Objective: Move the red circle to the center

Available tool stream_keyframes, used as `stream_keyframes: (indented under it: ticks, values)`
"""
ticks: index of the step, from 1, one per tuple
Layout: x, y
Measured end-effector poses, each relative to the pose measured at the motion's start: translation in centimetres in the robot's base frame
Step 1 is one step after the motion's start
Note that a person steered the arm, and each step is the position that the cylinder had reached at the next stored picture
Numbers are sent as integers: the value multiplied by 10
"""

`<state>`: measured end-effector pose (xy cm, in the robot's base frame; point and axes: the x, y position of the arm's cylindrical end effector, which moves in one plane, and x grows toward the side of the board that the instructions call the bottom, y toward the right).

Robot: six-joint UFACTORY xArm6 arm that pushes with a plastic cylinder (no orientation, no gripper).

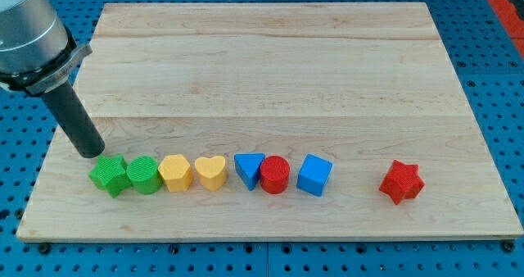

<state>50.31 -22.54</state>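
Note:
The red circle (275, 175) is a short red cylinder in a row of blocks near the view's bottom, touching the blue triangle (249, 168) on its left, with the blue cube (314, 175) just to its right. My tip (88, 154) rests on the board at the view's left, just above and left of the green star (109, 175), far left of the red circle.
The row runs, from the left: green star, green circle (144, 175), yellow hexagon (175, 173), yellow heart (211, 172). A red star (401, 182) lies apart at the right. The wooden board (270, 72) is edged by blue pegboard.

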Motion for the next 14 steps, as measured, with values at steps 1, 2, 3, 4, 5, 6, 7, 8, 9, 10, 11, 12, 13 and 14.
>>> stream_keyframes:
  ticks: [1, 2, 3, 4, 5, 6, 7, 8, 9, 10, 11, 12, 13, 14]
  values:
    - [0, 0]
    - [0, 0]
    - [-1, 0]
    - [-1, 0]
    - [-4, -30]
    - [-2, -28]
    - [3, -66]
    - [56, -70]
    - [115, 1]
    - [110, 104]
    - [92, 185]
    - [51, 196]
    - [38, 220]
    - [50, 223]
